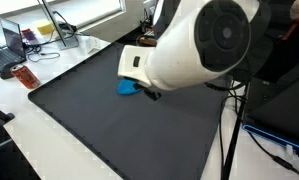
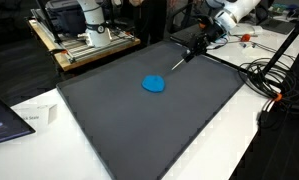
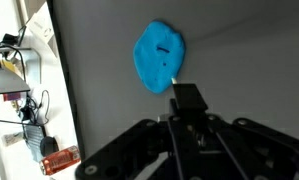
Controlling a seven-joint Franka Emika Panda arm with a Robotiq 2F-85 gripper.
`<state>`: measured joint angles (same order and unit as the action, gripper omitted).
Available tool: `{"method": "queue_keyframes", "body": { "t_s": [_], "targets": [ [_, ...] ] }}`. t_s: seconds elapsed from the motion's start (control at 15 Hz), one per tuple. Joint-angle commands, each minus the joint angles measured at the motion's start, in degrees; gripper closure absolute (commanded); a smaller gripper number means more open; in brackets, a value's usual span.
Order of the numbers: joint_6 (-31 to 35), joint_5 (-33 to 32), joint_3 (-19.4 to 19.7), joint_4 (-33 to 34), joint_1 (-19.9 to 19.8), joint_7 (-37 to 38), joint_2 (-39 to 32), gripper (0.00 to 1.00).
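A flat blue blob (image 2: 154,84) lies near the middle of the dark grey mat (image 2: 139,125); it also shows in an exterior view (image 1: 126,87) and in the wrist view (image 3: 158,57). My gripper (image 2: 196,47) hangs over the far side of the mat, shut on a slim pale stick-like tool (image 2: 184,58) that slants down toward the blob. The tool's tip stops short of the blob, and I cannot tell whether it touches the mat. In the wrist view the gripper (image 3: 186,118) pinches the tool's black end (image 3: 187,99) just below the blob. The white arm (image 1: 204,45) hides the gripper in one exterior view.
A wooden bench with machinery (image 2: 84,40) stands beyond the mat. Cables (image 2: 267,78) trail off the table beside it. A laptop (image 1: 4,45) and a red-brown object (image 1: 27,77) sit past the mat's corner. A white card (image 2: 31,118) lies by another edge.
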<state>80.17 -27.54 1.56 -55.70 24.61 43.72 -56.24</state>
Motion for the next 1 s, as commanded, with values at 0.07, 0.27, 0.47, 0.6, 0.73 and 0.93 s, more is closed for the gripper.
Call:
{"method": "queue_keyframes", "body": {
  "t_s": [0.07,0.27,0.47,0.6,0.73,0.93],
  "targets": [
    [5.70,4.16,-2.20,-6.94,-5.14,-2.72,6.40,0.97],
    [8.12,7.03,-3.12,-10.33,-8.81,-5.12,9.13,0.97],
    [9.51,9.54,-3.34,-13.30,-11.97,-6.97,11.39,0.97],
    [10.09,12.39,-1.33,-14.23,-12.72,-8.41,12.13,0.97],
    [11.10,14.18,-0.85,-15.27,-14.25,-10.19,12.84,0.97],
    [14.34,16.45,-0.17,-17.22,-16.35,-11.89,13.86,0.97]
  ]
}}
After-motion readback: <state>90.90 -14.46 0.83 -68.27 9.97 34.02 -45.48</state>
